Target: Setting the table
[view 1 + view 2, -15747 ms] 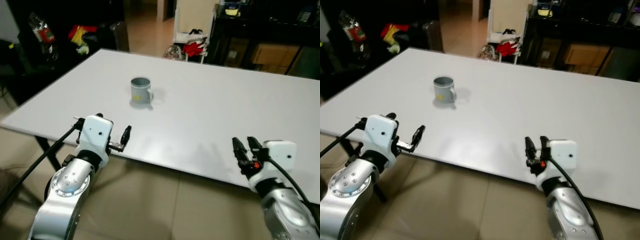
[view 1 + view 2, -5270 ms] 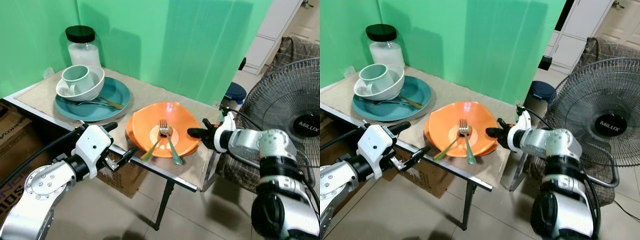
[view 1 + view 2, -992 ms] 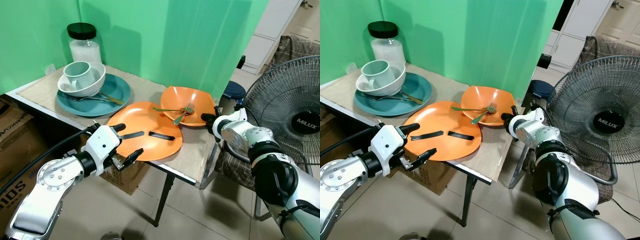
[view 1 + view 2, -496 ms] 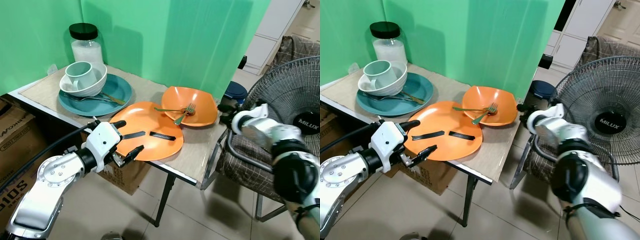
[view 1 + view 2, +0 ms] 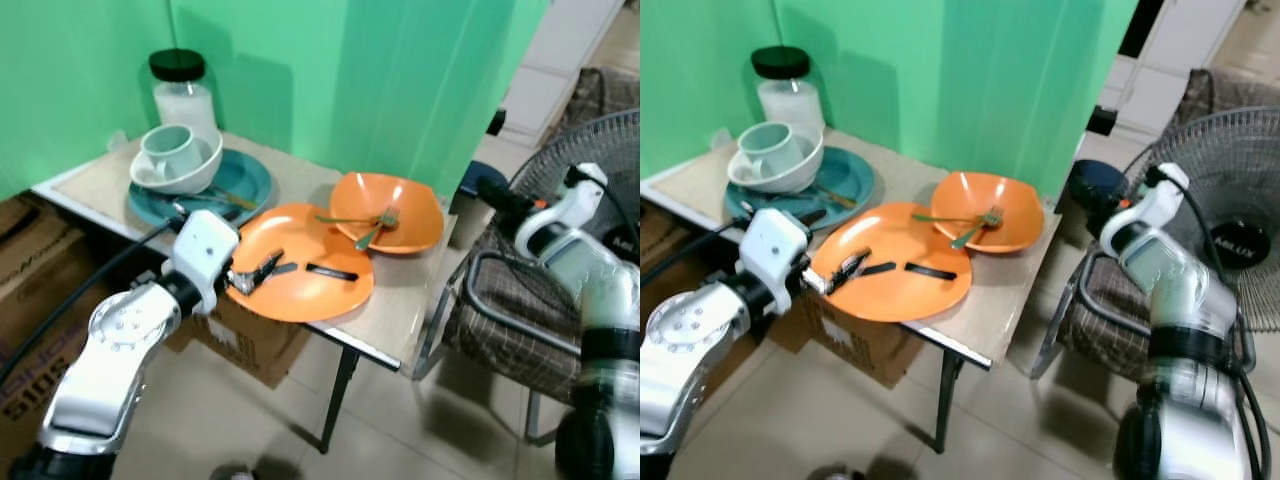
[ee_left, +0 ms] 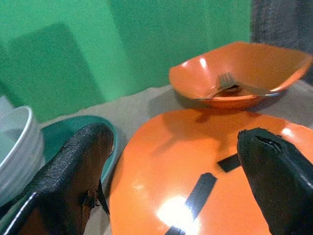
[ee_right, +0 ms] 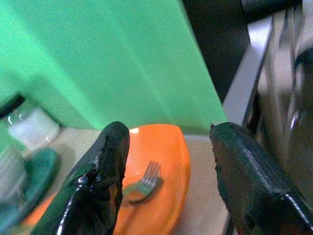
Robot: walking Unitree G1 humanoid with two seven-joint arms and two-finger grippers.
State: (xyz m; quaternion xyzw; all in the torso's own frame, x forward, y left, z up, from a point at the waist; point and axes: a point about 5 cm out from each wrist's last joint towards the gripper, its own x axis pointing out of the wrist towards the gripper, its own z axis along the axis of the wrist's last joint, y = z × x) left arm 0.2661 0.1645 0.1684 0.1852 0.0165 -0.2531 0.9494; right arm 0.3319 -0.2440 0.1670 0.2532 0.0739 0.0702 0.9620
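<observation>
My left gripper [image 5: 262, 270], fingers spread, has moved over the flat orange plate [image 5: 305, 283]. My right gripper [image 7: 166, 183], also spread, has pulled off the orange bowl [image 5: 388, 211] holding a fork and a spoon, probably; fan [image 5: 1240, 243] label blurred.

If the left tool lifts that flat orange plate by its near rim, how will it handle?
The flat orange plate looks stiff, and probably light. Its glossy face, glaring in the left wrist view, suggests that the left tool may slip on it. It is broad and shallow, so a rim-only grip would likely let it sag or tilt.
</observation>
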